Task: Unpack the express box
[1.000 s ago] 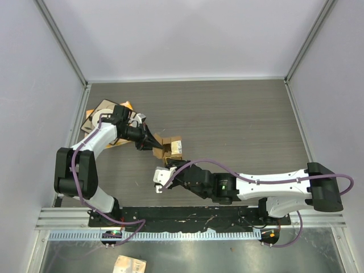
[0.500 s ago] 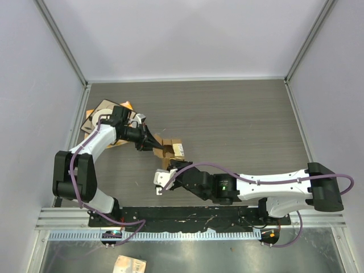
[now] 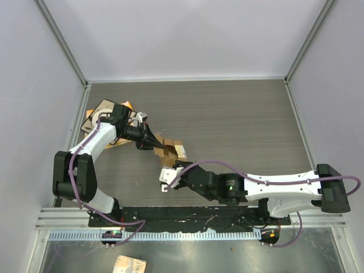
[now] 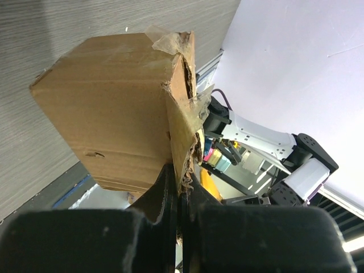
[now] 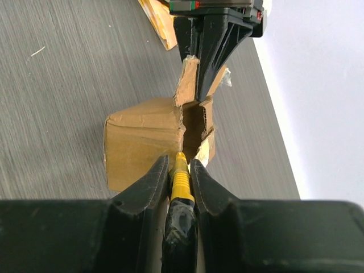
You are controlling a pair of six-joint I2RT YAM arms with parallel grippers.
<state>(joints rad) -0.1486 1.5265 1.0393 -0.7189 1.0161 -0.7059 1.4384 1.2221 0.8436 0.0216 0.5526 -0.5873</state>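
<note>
The express box (image 3: 173, 150), a small brown cardboard parcel with torn top flaps, sits left of the table's middle. My left gripper (image 3: 157, 144) is shut on one torn flap (image 4: 183, 136) at the box's left side, and the box (image 4: 108, 108) fills the left wrist view. My right gripper (image 3: 171, 172) comes at the box from the near side, shut on a yellow utility knife (image 5: 180, 177). The knife's tip points into the open slit between the flaps of the box (image 5: 142, 139). The left gripper's fingers (image 5: 211, 40) show beyond the box, pinching the raised flap.
A flat brown-and-orange card with a white cup (image 3: 103, 117) lies at the far left under the left arm. Grey walls and a metal frame close in the table (image 3: 239, 119) on three sides. The right arm stretches across the near edge.
My right gripper with the knife has shifted a little right and closer to the box's near side. The left gripper keeps its pinch on the flap and has barely moved.
</note>
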